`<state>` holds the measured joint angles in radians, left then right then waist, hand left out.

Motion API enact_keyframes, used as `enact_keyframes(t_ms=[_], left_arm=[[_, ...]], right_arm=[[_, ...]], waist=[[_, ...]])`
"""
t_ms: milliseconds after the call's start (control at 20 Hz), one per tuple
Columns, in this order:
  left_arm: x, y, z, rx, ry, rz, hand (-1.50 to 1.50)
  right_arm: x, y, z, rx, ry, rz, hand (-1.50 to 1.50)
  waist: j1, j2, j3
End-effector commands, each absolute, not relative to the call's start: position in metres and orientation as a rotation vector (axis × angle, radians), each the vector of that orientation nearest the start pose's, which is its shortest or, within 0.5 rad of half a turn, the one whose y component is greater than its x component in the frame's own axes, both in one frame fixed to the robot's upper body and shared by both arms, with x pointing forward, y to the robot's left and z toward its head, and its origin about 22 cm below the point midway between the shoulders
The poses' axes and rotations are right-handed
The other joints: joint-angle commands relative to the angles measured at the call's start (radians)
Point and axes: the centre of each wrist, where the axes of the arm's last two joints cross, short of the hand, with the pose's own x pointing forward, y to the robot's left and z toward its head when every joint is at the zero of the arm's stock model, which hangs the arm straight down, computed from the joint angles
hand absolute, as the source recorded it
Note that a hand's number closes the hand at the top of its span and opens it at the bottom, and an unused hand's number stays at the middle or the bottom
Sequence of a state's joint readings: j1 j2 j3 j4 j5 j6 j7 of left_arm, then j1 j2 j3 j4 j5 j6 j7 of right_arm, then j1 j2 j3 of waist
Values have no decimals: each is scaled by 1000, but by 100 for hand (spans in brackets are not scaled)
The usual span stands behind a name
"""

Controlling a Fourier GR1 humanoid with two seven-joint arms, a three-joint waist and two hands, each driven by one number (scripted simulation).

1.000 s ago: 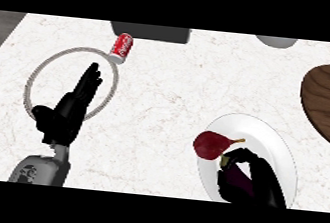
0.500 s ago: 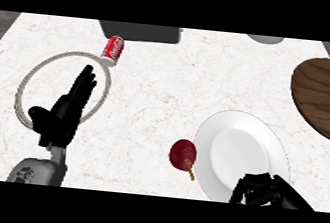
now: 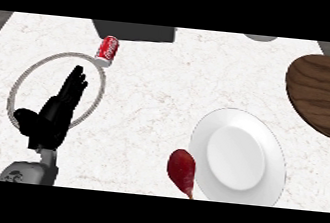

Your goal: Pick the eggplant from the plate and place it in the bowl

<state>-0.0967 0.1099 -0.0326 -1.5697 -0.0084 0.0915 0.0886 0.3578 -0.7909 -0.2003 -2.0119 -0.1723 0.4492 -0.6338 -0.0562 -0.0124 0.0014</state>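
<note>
The dark red fruit (image 3: 181,169) lies on the counter at the lower left rim of the white plate (image 3: 239,156), not on the plate; its stem points down toward the view's lower edge. The plate holds nothing. My left hand (image 3: 52,118) rests open at the left, fingers straight, over the lower part of a thin-rimmed round bowl (image 3: 97,72). My right hand does not show in the view.
A red soda can (image 3: 108,50) lies at the bowl's upper right rim. A dark wooden round piece (image 3: 325,94) sits at the right edge. A dark grey box (image 3: 135,31) stands at the back.
The dark red fruit has gone from the plate onto the counter at the plate's left. My right hand has pulled back out of the view's lower edge. The left hand has stayed put.
</note>
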Motion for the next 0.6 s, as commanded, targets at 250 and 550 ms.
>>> enact_keyframes(t_ms=[250, 550], left_arm=[[264, 217, 20, 83, -1581, -113, 0], [277, 213, 45, 75, -1596, -100, 0]], right_arm=[[143, -466, 234, -89, -2071, 907, 150], [167, -449, 256, -216, -2031, 846, 150]], waist=[[41, 10, -2], [57, 13, -2]])
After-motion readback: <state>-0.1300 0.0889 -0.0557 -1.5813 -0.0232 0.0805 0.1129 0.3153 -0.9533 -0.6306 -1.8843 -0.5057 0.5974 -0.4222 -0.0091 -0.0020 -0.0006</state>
